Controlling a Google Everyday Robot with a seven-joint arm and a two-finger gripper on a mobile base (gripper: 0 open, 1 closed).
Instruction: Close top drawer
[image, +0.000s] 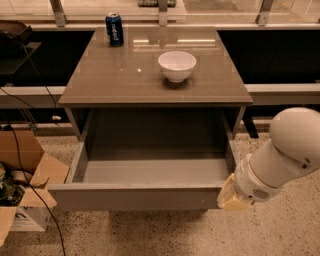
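Observation:
The top drawer (135, 196) stands pulled far out of the grey-brown cabinet (120, 75). Its flat handleless front faces me and its smooth grey inside is bare. My arm comes in from the right as a white rounded body. The gripper (231, 196) is a pale yellowish end at the drawer's front right corner, level with the front panel and touching or almost touching it. Its fingers are visible.
A white bowl (177, 65) and a blue soda can (114, 29) stand on the cabinet top. An open cardboard box (27, 185) with clutter sits on the floor at the left, with black cables beside it. Speckled floor lies in front of the drawer.

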